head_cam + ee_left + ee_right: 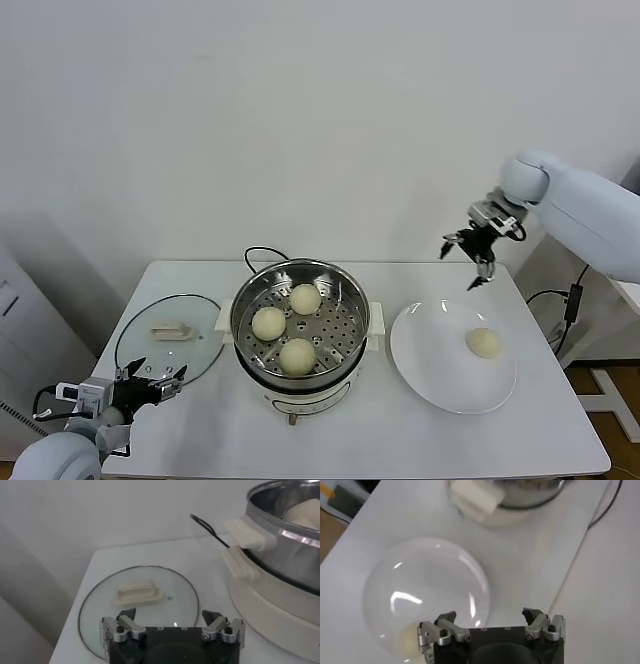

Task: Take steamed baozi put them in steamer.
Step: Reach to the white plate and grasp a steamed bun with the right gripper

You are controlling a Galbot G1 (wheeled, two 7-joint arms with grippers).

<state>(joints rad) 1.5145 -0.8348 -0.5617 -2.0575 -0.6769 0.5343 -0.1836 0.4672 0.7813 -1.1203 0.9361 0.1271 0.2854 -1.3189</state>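
The left pincer (pixel 150 385) is waiting low at the surface's (pixel 200 440) near left corner, released and holding nothing, its fingers spread just short of the glass lid (pixel 168 338) lying flat there. Right of the lid, the steamer (pixel 300 325) is standing upright, mouth facing up, and three baozi (pixel 298 355) are already sitting on its perforated tray. Further right, the last baozi (pixel 484 342) is resting on the white plate (pixel 440 375), toward the plate's right side. Being round, it is showing no long axis and no facing, so any approach angle should serve. The right pincer (pixel 474 248) is hovering above the plate's far edge, released and empty. The step in hand looks like the fourth pick: the right pincer is needing to descend over that bun, straddle it, close gently, then carry it left into the tray's free spot.
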